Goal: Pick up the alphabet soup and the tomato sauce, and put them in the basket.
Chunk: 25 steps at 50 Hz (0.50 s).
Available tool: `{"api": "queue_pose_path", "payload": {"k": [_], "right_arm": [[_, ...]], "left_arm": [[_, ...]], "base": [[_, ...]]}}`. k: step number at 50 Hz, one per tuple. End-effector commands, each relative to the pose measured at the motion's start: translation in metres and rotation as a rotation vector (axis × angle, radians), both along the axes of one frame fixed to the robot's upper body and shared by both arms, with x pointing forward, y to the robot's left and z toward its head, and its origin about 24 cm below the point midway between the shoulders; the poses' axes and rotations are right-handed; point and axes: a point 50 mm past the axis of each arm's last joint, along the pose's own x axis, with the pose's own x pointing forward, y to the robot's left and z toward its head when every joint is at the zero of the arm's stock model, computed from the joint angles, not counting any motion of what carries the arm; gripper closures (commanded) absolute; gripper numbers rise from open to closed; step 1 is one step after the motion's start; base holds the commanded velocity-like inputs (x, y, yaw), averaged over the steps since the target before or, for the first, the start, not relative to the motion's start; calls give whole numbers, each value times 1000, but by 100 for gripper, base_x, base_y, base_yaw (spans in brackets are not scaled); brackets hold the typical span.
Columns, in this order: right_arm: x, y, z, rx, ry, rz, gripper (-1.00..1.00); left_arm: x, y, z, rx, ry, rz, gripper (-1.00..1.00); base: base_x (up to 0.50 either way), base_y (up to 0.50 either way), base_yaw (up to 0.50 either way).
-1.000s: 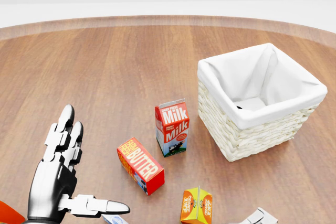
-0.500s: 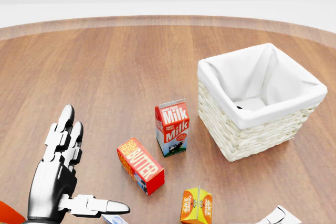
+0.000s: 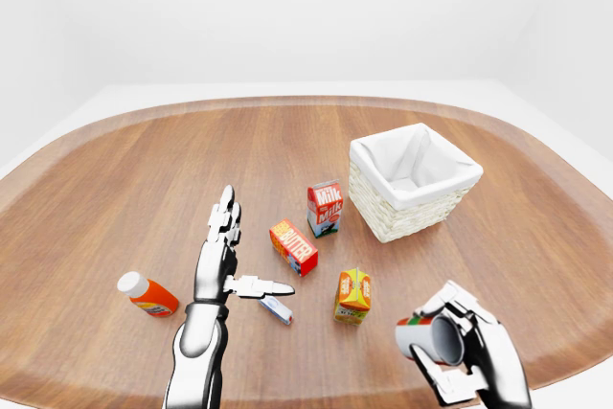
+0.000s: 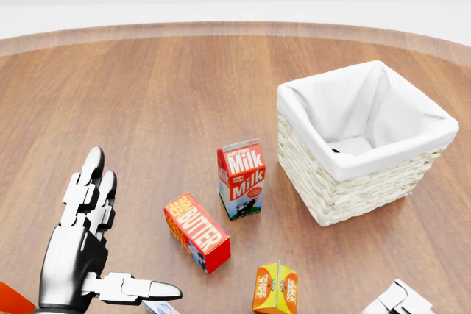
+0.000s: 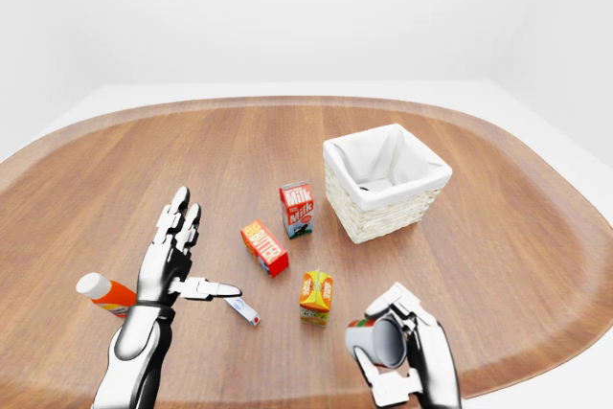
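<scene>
Red-and-green tomato sauce can gripped in my right hand, low, well short of white-lined wicker basket. Basket already holds a dark item, partly hidden. Left hand open, idle.

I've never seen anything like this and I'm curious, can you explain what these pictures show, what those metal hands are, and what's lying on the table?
These are computer-rendered pictures from a simulated humanoid robot. All three come from cameras on its head, looking out over its own arms: two side-by-side eye views, and a closer head view.

The left robot hand is open, fingers spread above the round wooden table. The right robot hand is closed around a can, lifted near the bottom edge; its label is too small to read.

On the table are a white-lined wicker basket, a milk carton, a butter box, a small orange and yellow carton, an orange bottle with a white cap lying down, and a small flat packet.
</scene>
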Motion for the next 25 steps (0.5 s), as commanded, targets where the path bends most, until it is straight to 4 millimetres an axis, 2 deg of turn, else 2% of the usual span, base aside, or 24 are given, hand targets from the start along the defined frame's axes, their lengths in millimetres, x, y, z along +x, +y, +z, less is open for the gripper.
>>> {"api": "queue_pose_path", "payload": {"k": [1,6,25], "right_arm": [[8,7,7,-22,-39,25,100],[12,8,11,-59,-56,19,100],[17,14,55,-178,-232,30,100]], "left_arm": [[2,3,1,13,-7,38,-100],[2,3,1,13,-7,38,-100],[2,3,1,13,-7,38,-100]], "base": [[0,0,0],[0,0,0],[0,0,0]]}}
